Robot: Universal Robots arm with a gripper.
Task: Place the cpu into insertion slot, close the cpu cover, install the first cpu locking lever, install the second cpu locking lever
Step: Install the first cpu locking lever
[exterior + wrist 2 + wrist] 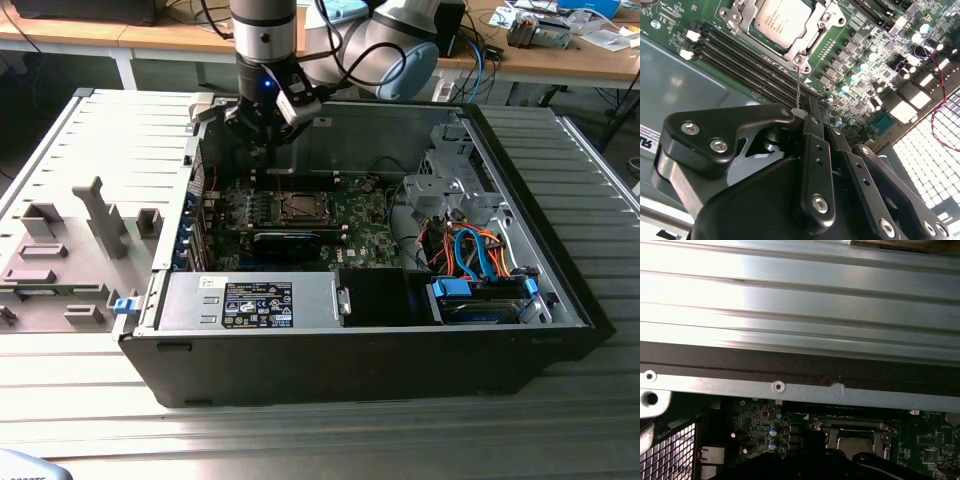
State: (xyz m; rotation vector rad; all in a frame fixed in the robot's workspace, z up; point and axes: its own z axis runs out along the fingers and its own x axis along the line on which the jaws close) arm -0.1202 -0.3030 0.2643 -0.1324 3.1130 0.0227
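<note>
**CPU seated, cover and levers at the socket**

The cpu (781, 17) already sits in the insertion slot (298, 208), upper middle of the second wrist view. My fingers (805, 120) hover above a thin lever wire (799, 87), apparently pinched narrow; securing it calls for careful downward guidance.

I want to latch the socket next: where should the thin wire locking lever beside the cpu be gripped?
Probably at the free end of the locking lever, from above: the thin rod stands clear of the memory slots there, while its other end is pinned at the cpu cover.
</note>
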